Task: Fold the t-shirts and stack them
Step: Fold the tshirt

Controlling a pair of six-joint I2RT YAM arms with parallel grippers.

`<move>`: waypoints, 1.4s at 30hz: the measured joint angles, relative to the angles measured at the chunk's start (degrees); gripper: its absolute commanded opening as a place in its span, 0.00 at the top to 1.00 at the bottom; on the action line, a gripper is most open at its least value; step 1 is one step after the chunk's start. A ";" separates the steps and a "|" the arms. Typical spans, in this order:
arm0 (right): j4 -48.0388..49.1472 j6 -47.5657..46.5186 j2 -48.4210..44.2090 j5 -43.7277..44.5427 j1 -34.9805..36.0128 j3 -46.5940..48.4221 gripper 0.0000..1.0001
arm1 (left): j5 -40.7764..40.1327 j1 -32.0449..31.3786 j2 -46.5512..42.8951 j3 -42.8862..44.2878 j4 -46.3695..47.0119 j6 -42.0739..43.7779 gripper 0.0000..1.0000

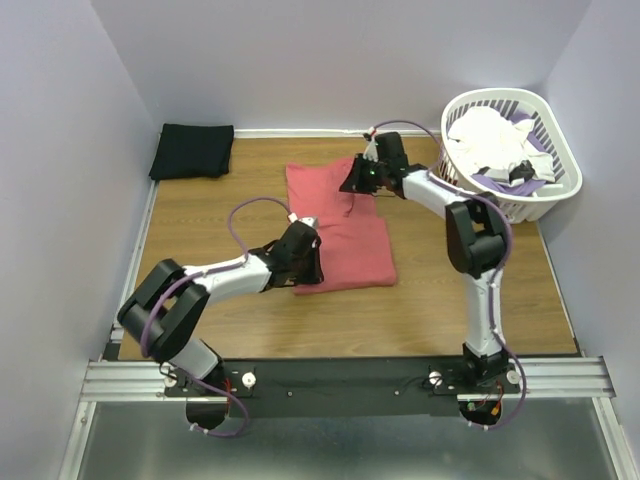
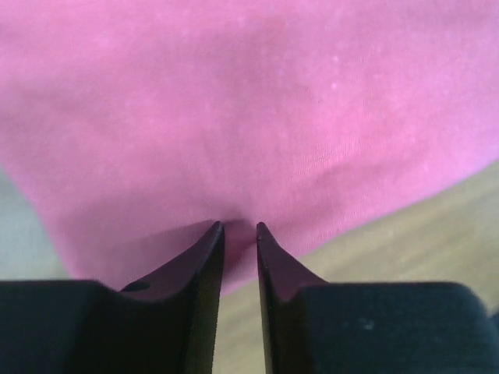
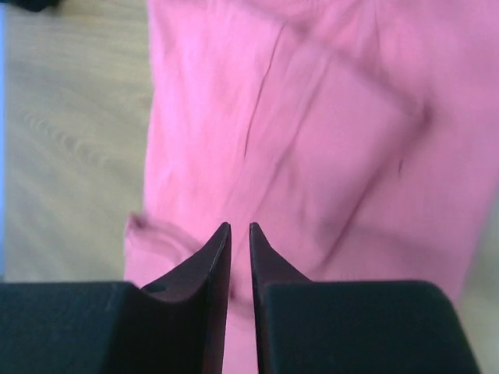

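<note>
1. The spread t-shirt point(image 1: 340, 225) lies on the worktop point(image 1: 200, 240), around its middle, reaching from the far side toward the near centre.
2. The folded t-shirt point(image 1: 192, 150) lies in the far left corner, well apart from the spread one.
3. The basket point(image 1: 563, 165) stands in the far right corner, with a heap of clothes point(image 1: 490, 135) in it.
4. My left gripper point(image 1: 305, 272) sits at the spread t-shirt's near left corner.
5. My right gripper point(image 1: 355, 180) is over that t-shirt's far edge, left of the basket.
</note>
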 measured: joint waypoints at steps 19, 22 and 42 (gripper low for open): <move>29.35 11.80 -38.29 -20.13 -3.58 -71.14 0.79 | 9.25 6.45 -11.93 -17.73 11.17 -7.80 0.77; 34.32 13.92 -33.68 -23.28 -6.82 -74.23 0.80 | 10.95 8.46 -11.85 -18.75 13.18 -8.46 0.77; 41.86 20.85 -38.64 -29.11 5.09 -68.17 0.68 | 7.98 12.63 -33.20 -20.90 4.15 -6.08 0.51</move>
